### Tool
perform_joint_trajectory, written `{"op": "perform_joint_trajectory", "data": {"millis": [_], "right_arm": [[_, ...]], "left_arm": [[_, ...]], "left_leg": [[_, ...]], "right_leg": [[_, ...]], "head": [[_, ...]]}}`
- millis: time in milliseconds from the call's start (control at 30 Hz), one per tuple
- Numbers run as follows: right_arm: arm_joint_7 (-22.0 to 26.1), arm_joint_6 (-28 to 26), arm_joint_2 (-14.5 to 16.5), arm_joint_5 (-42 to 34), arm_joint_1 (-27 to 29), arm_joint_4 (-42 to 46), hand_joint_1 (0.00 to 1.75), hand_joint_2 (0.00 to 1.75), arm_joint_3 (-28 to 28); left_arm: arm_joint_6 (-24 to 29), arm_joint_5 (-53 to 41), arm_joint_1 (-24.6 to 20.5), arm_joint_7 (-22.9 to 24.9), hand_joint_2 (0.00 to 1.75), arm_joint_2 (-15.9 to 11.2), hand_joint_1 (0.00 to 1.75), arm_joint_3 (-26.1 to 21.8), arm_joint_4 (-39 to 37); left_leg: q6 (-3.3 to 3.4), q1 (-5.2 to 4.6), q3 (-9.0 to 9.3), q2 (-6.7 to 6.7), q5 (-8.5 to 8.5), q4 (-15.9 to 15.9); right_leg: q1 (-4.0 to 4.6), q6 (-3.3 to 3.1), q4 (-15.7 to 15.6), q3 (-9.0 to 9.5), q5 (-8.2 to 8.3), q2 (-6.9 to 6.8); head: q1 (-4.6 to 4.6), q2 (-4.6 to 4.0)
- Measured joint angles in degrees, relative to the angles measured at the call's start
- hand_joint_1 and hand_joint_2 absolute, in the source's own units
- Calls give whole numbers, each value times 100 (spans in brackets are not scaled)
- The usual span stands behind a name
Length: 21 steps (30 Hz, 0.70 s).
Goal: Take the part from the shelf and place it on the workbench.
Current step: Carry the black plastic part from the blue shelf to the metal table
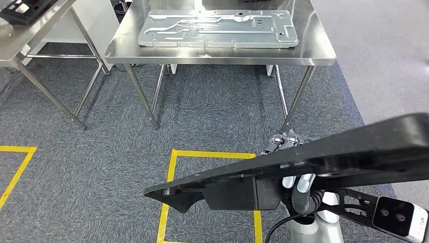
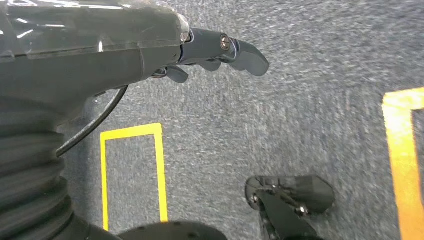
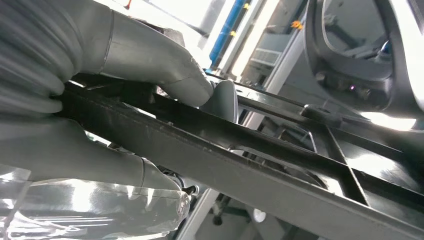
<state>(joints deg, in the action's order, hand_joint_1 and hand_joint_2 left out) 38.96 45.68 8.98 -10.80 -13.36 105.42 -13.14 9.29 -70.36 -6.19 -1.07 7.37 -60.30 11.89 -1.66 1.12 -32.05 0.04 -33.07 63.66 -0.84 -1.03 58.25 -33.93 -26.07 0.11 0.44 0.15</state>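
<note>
Carrying shot: head view had the right hand clamped on the black part, held flat near-right so it could slide onto the far workbench. Left wrist view: left hand hung empty, fingers loosely curled. Right wrist view: thumb pressed on the part's rail.

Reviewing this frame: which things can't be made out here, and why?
- Black part: its near end is cut off by the head view's right edge.
- Right hand: mostly hidden behind the part in the head view.
- Workbench: its back is cut off by the top edge.
- Left hand: partly hidden by its cover in the left wrist view.
</note>
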Motion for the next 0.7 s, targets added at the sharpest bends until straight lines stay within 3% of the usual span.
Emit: {"op": "perform_joint_trajectory", "data": {"millis": [67,133,167,200,233,267,333,433,500,600,633,667,700], "right_arm": [[3,0,0,0,0,0,175,175,-3],[7,-2,-1,5,3,0,175,175,-16],[10,-5,-2,10,5,0,175,175,-29],[14,-11,-3,15,6,1,175,175,-40],[17,-19,-4,19,7,1,175,175,-48],[22,-27,-5,21,6,1,175,175,-53],[27,-44,-8,24,5,3,175,175,-54],[35,-56,-11,32,3,27,175,175,-54],[43,-56,-14,36,-9,54,175,175,-54],[54,-58,-31,48,5,61,175,175,-54],[57,-59,-39,57,16,61,175,175,-54],[62,-59,-46,69,23,61,175,175,-54],[68,-59,-50,80,26,62,175,175,-54]], "left_arm": [[0,-1,0,0,175,0,0,0,0],[4,3,5,-1,175,0,0,-1,0],[8,7,12,0,175,0,0,-1,0],[11,10,19,0,175,-1,0,-2,0],[15,13,26,1,175,-7,0,-2,0],[15,11,28,3,175,-14,0,-2,0],[15,3,21,-2,175,-27,0,-2,0],[13,-14,25,-10,175,-16,0,-2,0],[13,-26,20,-13,175,-6,0,-2,0],[11,-40,3,-14,175,-5,0,-2,0],[10,-42,5,-13,175,-4,0,-2,0],[9,-43,10,-13,175,-4,0,-2,0],[7,-44,14,-13,175,-1,0,-2,0]], "left_leg": [[-2,0,-54,-1,-44,100],[-9,-1,-343,-1,-206,586],[10,-6,-480,-1,-113,701],[47,-18,-535,-2,90,620],[105,-40,-505,-4,357,351],[167,-66,-360,-4,636,-91],[232,-114,-225,-6,749,-459],[274,-104,-163,-13,736,-556],[321,-57,-71,-11,739,-647],[358,-49,-1,-8,683,-668],[354,-49,25,-9,656,-667],[346,-47,63,-11,626,-665],[332,-45,111,-14,592,-664]], "right_leg": [[2,-5,0,5,-4,-1],[19,-24,2,29,-32,0],[41,-33,3,85,-75,9],[64,-39,4,156,-126,20],[82,-38,3,227,-182,31],[100,-22,7,286,-232,42],[96,31,6,303,-274,45],[97,133,-6,333,-316,41],[97,193,309,211,-493,30],[38,260,1401,-434,-886,22],[20,278,1589,-594,-871,20],[4,291,1554,-643,-730,16],[-10,298,1292,-570,-490,11]], "head": [[-1,-1],[-4,-1],[-7,-1],[-9,0],[-8,0],[-5,0],[0,0],[3,-1],[21,-1],[37,0],[37,0],[37,0],[38,-1]]}}
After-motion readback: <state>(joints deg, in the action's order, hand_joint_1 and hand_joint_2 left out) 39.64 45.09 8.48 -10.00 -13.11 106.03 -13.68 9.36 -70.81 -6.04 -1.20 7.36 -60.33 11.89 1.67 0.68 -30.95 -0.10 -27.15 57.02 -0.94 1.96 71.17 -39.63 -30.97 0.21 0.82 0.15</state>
